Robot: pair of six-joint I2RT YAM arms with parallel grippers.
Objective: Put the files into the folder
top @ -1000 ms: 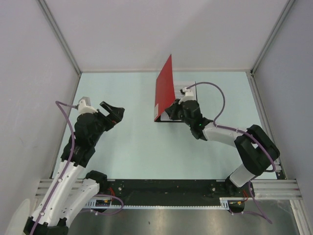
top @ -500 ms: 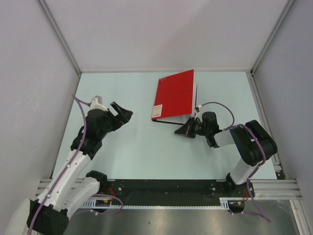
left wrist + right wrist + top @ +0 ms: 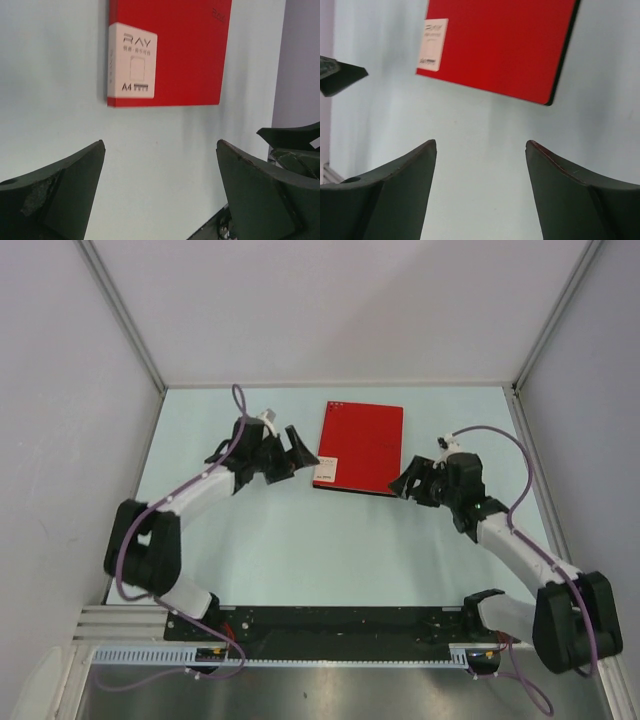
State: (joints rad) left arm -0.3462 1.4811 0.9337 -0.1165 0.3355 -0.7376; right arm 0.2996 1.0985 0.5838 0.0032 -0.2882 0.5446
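Observation:
The red folder lies shut and flat on the pale table, its white label at the near left corner. The files are hidden; no white sheet shows anywhere. Just off the folder's left edge hovers my left gripper, open and holding nothing. My right gripper is also open and empty, close to the folder's near right corner. The left wrist view shows the folder and its label ahead of that gripper. From the right wrist, the folder lies beyond that gripper, with bare table between the fingers.
Grey walls with metal corner posts close the table in at the back and on both sides. The black base rail runs along the near edge. The right gripper's fingers show at the right edge of the left wrist view.
The folder's red cover dropped from upright to flat, so the folder is shut. My right gripper opened and drew back to the right. The left arm swung in to the folder's left edge.

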